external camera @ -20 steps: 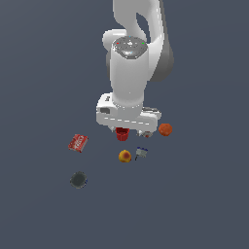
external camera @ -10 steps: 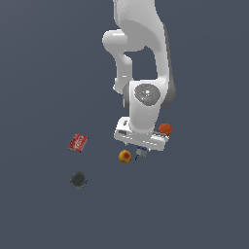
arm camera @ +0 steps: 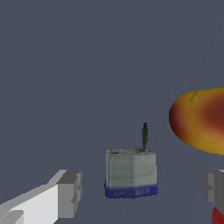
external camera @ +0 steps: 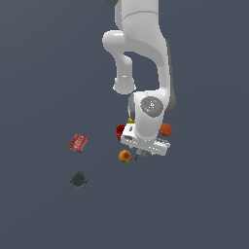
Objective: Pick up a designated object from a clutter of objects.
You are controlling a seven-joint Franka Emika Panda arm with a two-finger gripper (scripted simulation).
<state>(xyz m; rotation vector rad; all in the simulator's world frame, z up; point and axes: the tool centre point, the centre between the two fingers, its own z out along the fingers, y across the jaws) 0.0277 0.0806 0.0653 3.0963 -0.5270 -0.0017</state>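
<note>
Dark slate-grey desk (external camera: 44, 73) fills both views, plain and unmarked. On it, seen from the wrist, stands the designated object (arm camera: 130, 173), a small angular block with a grey-white body, a blue band along its base and a thin dark stem rising from its top. It sits upright between the two grey fingertips (arm camera: 70, 192) of the end effector (arm camera: 142, 188), which stand wide apart with clear gaps on both sides of the block, touching nothing. In the exterior view the block is only partly hidden under the hand; some of its grey-white body and its dark stem show just below the white end effector (external camera: 142, 154).

Just beside the block lies the yellow-red ball (external camera: 125, 156), on the exterior view's left of the fingers; in the wrist view it looms large and close (arm camera: 199, 120). Behind the hand, a red cup (external camera: 120, 131) and the tip of a yellow cup (external camera: 130, 120) peek out, and an orange ball (external camera: 166, 129) sits on the exterior view's right. Well apart on the exterior view's left lie a flat red box (external camera: 78, 142) and, nearer the camera, a dark round disc (external camera: 78, 180).
</note>
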